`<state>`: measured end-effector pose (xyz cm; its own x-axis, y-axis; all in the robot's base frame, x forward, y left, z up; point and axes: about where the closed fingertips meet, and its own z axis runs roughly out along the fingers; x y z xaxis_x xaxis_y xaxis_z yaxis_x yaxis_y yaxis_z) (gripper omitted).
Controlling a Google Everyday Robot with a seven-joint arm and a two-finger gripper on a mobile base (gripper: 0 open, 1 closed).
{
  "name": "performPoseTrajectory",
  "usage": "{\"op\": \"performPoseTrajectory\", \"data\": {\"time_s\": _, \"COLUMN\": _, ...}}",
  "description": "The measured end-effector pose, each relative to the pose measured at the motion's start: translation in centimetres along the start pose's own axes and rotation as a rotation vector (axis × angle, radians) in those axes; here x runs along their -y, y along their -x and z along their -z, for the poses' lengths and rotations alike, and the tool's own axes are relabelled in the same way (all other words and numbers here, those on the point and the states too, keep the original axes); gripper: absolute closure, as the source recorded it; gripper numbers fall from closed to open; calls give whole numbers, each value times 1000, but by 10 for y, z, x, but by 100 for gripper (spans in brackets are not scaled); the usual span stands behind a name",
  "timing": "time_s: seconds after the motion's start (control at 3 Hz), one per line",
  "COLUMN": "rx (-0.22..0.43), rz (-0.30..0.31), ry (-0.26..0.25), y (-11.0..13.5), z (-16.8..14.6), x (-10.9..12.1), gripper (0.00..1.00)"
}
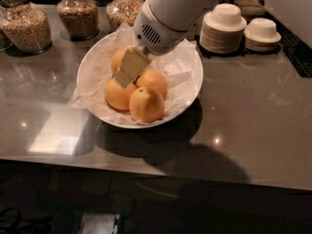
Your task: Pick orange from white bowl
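Observation:
The white bowl (187,89) is wide and shallow, lined with crumpled white paper, and sits on the grey counter. It holds several oranges. The orange (147,106) with a small dark stem dot is the largest and lies at the front. Three plainer oranges lie at the left (113,96), the right (155,81) and the back (118,57). My gripper (128,68) hangs from the white arm (168,13) over the middle of the pile. It is in front of the back orange and just above the left one.
Three glass jars of grain (25,26) stand at the back left. Stacks of small white bowls and plates (223,28) (262,33) stand at the back right. The counter's front edge (146,169) runs below the bowl.

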<state>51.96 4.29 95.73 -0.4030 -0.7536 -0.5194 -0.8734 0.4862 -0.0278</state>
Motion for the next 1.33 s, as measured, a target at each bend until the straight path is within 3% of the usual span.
{"op": "performPoseTrajectory", "data": {"time_s": 1.33, "rx": -41, "rz": -107, "ry": 16, "y": -17, "z": -29, "x": -13, "gripper": 36}}
